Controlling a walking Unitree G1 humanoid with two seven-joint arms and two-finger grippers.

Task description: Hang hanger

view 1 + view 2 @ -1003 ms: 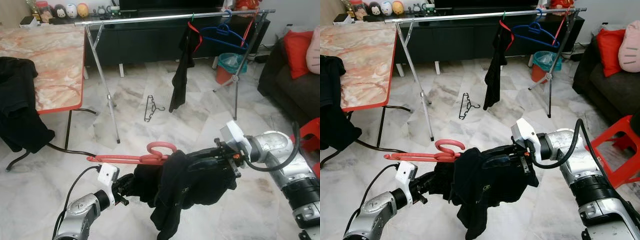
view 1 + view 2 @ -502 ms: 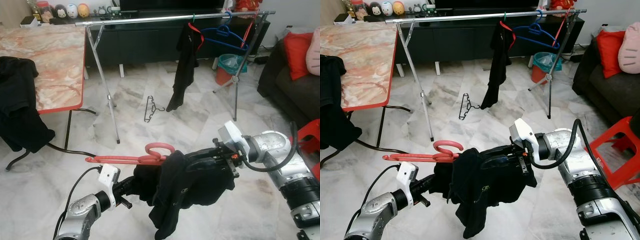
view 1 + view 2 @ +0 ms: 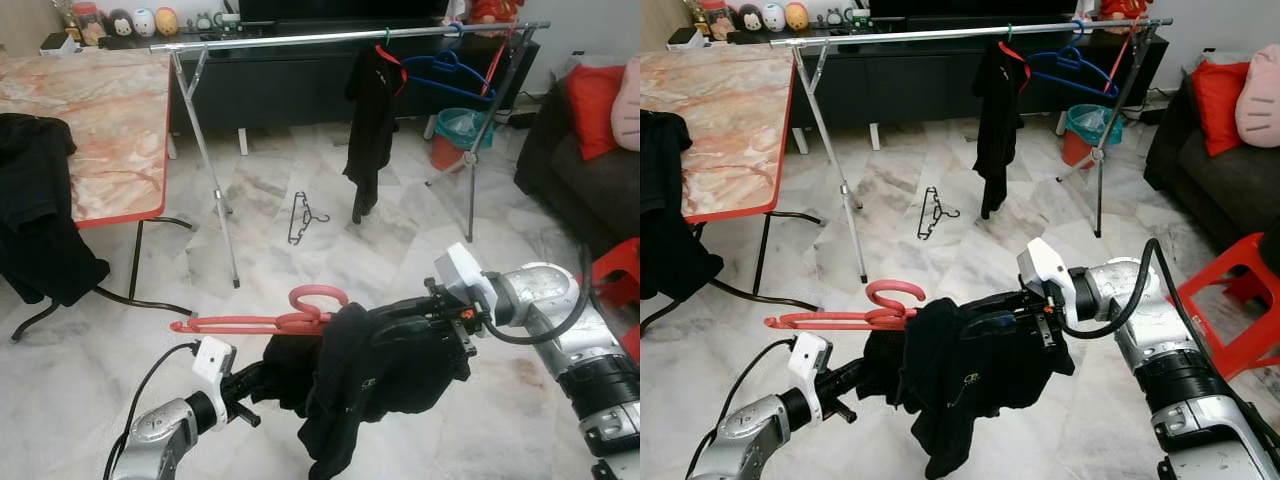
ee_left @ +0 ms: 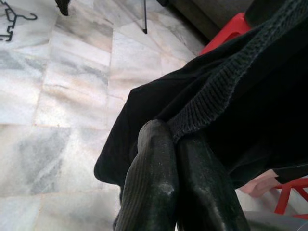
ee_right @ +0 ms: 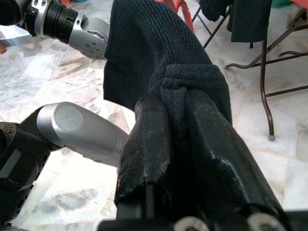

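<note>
Hanger (image 3: pixel 262 320), red, lay across the black garment (image 3: pixel 370 370) that both my grippers held low before me: left fingers (image 4: pixel 159 183) pinched shut on cloth, right fingers (image 5: pixel 159 139) clamped on a fold. Ahead stood the rack (image 3: pixel 330 37); a black hanger (image 3: pixel 303 217) lay on the floor. Cloth hid the red hanger's right end.

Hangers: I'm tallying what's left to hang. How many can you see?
5 at least: pink hanger carrying the black garment, black hanger on the floor, red and two blue on the rail.
</note>
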